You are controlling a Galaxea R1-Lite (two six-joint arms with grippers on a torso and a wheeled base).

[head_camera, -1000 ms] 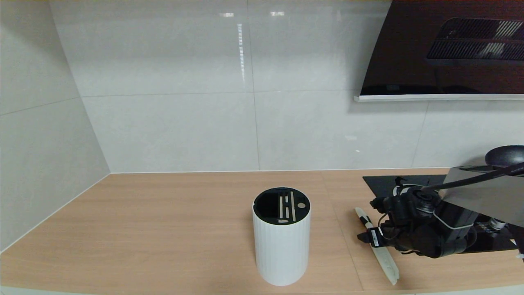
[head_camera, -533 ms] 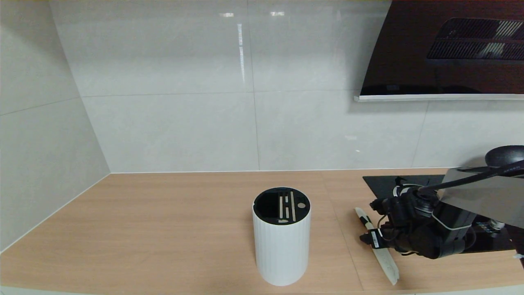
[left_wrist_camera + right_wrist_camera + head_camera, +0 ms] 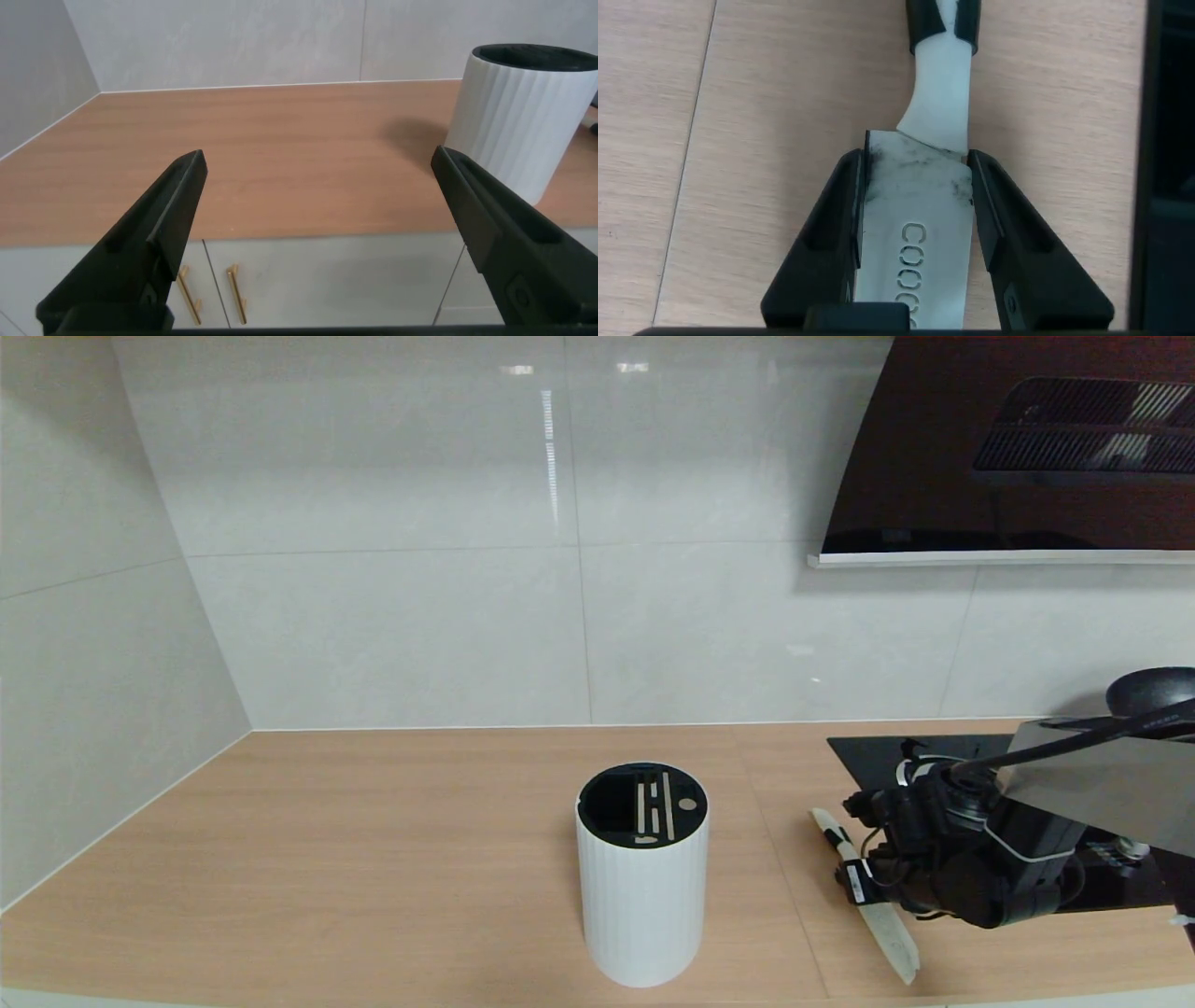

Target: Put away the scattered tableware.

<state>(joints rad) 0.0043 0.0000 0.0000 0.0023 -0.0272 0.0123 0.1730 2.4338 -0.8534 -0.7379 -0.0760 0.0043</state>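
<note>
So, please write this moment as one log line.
right gripper: shut on knife | knife: on counter, right of holder | left gripper: open

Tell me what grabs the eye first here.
A tall white ribbed holder stands in the middle of the counter, its black slotted top showing. To its right, the right arm's jaws clamp the blade of a white knife lying beside the black hob.

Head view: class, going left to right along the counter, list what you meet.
white holder → knife, gripped in the right claw → dark rounded object at the far right edge
</note>
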